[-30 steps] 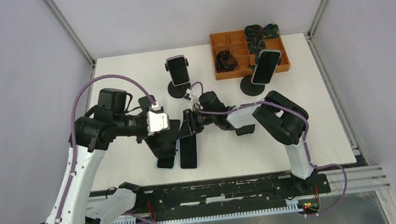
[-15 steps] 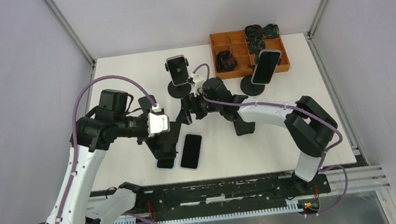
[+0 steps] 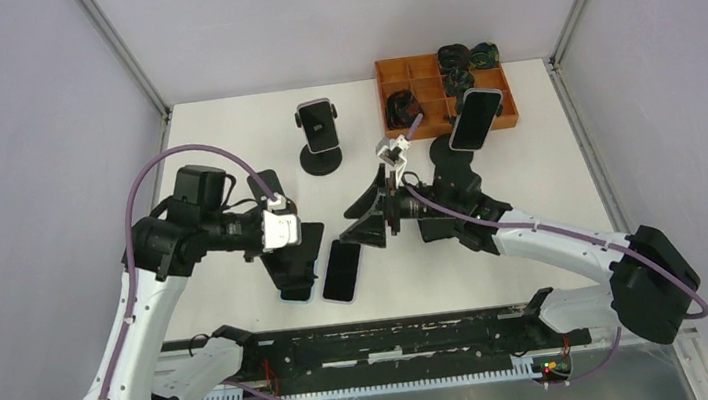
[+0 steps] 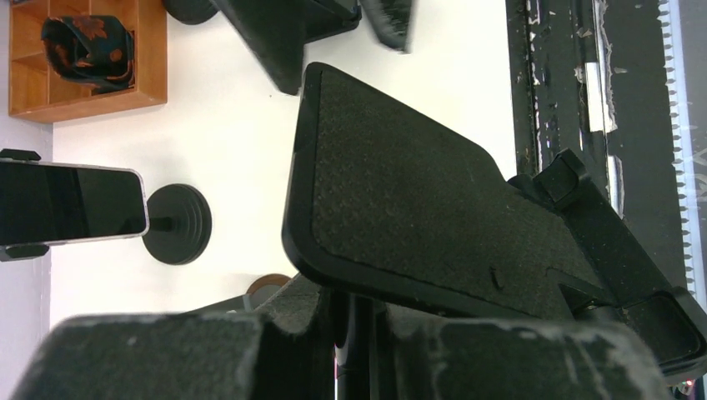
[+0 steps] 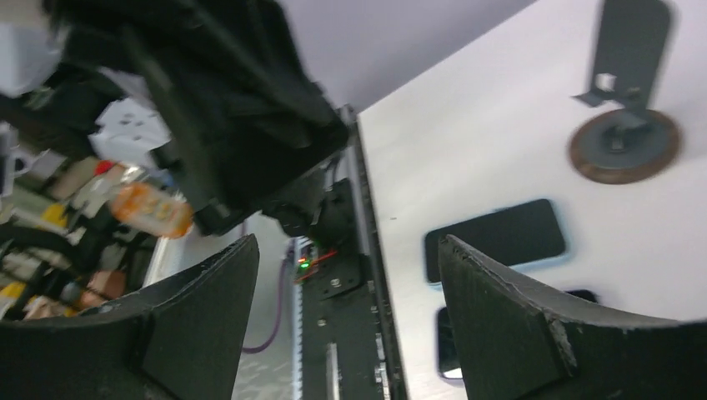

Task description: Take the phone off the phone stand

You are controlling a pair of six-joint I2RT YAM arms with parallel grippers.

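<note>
My left gripper (image 3: 286,238) is shut on the stem of an empty black phone stand (image 3: 298,255). In the left wrist view its textured cradle (image 4: 417,217) fills the frame above my fingers (image 4: 167,358). A black phone (image 3: 341,270) lies flat on the table beside the stand, and a second phone (image 3: 295,290) lies partly under it. My right gripper (image 3: 363,225) is open and empty just above and to the right of the flat phone. In the right wrist view the gripper (image 5: 346,325) spans the table's front edge, with both phones (image 5: 496,237) to its right.
Two more phones (image 3: 318,125) (image 3: 475,118) sit on round-based stands at the back. An orange tray (image 3: 497,121) holds dark objects at the back right. An empty stand with a brown base (image 5: 621,142) stands beyond the flat phones. The front rail (image 3: 396,341) is near.
My right gripper let go of the phone, which now lies flat. It rose toward the back, then swung right and now hovers open. My left gripper still holds the stand, shifted slightly down.
</note>
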